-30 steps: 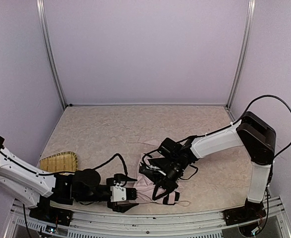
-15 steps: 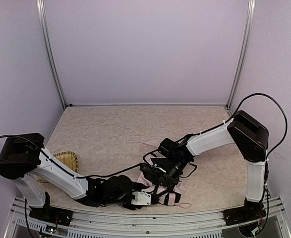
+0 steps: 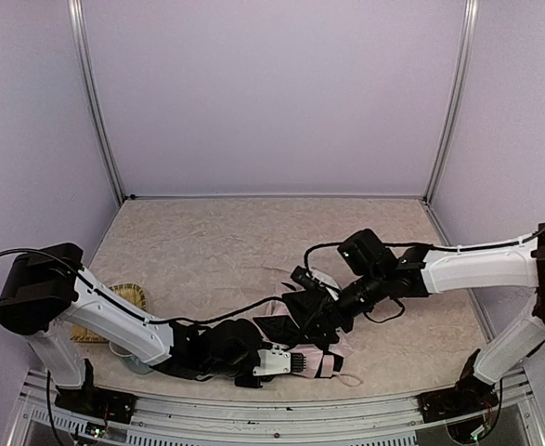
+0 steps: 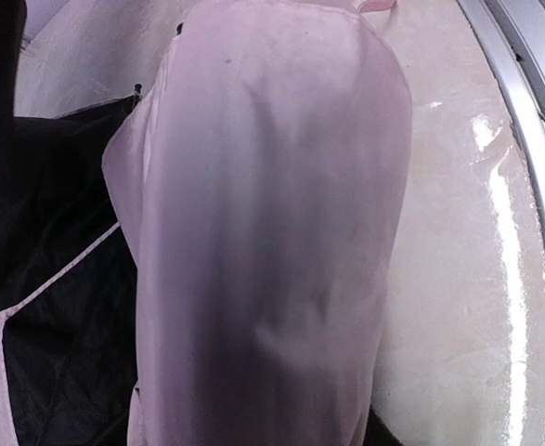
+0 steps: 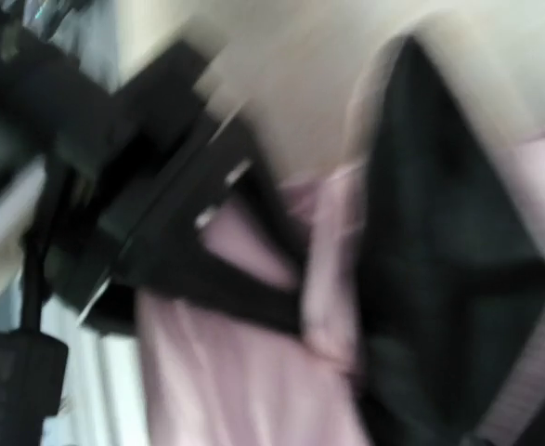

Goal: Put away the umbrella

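The umbrella (image 3: 317, 354) lies collapsed near the table's front edge, a heap of pale pink fabric and black lining, with its strap (image 3: 346, 380) trailing to the right. My left gripper (image 3: 292, 361) reaches in from the left, low along the front edge, and is pressed into the pink fabric. In the left wrist view that pink fabric (image 4: 272, 204) fills the frame and hides the fingers, with black lining (image 4: 49, 242) to its left. My right gripper (image 3: 320, 316) hovers over the black folds from the right. The right wrist view is blurred, showing only pink fabric (image 5: 244, 390) and dark shapes.
A woven basket (image 3: 128, 297) sits at the left, partly behind my left arm. The metal front rail (image 3: 253, 409) runs just beyond the umbrella, also bright in the left wrist view as the front rail (image 4: 532, 139). Lilac walls enclose the table.
The left gripper has slid right into the pink fabric. The right arm has swung out wide to the right and stretched low, its gripper lifting back off the umbrella.
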### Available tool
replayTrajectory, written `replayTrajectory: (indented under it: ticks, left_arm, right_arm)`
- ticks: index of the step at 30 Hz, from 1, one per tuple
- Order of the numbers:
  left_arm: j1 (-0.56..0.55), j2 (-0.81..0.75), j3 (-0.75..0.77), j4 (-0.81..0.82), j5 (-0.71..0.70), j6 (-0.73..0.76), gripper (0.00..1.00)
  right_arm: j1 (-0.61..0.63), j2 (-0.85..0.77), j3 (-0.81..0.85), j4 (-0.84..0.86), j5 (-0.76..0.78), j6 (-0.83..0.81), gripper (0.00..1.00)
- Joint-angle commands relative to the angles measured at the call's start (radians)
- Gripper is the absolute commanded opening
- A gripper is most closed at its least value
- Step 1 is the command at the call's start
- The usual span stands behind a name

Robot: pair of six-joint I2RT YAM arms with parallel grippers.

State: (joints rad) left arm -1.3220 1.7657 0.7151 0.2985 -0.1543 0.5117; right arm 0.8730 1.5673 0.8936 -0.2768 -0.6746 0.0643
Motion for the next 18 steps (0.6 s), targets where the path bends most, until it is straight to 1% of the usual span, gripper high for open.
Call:
replayTrajectory:
  ticks: [1,3,4,6,7,9,12,13,15,18]
  left_arm:
    - [-0.023,0.033,-0.04,-0.113,0.022,-0.046,0.29]
    - [-0.026,0.031,-0.037,-0.112,0.015,-0.044,0.3]
    - [-0.028,0.031,-0.037,-0.113,0.017,-0.044,0.3]
    - [-0.028,0.029,-0.036,-0.114,0.019,-0.049,0.3]
    - [-0.029,0.026,-0.036,-0.118,0.019,-0.052,0.3]
    - [-0.028,0.023,-0.031,-0.133,0.028,-0.061,0.29]
    - [-0.035,0.009,-0.019,-0.171,0.039,-0.074,0.29]
    - [-0.04,0.001,-0.018,-0.181,0.036,-0.076,0.29]
    - [-0.048,-0.015,-0.021,-0.185,0.032,-0.068,0.29]
    - [-0.053,-0.041,-0.026,-0.169,0.044,-0.04,0.28]
  right_arm:
    - [-0.053,-0.149,-0.126,0.095,0.376,0.261,0.89]
    - [-0.063,-0.162,-0.158,0.098,0.463,0.294,0.88]
    - [-0.063,-0.147,-0.165,0.094,0.481,0.297,0.88]
    - [-0.064,-0.087,-0.152,0.088,0.449,0.279,0.84]
    - [-0.063,-0.05,-0.143,0.108,0.401,0.262,0.79]
    - [-0.062,0.03,-0.129,0.21,0.294,0.236,0.64]
    - [-0.061,0.153,-0.071,0.307,0.217,0.219,0.3]
    - [-0.058,0.199,-0.037,0.325,0.201,0.216,0.21]
    - [-0.042,0.302,0.045,0.357,0.14,0.21,0.09]
    - [0.007,0.404,0.166,0.392,0.021,0.192,0.03]
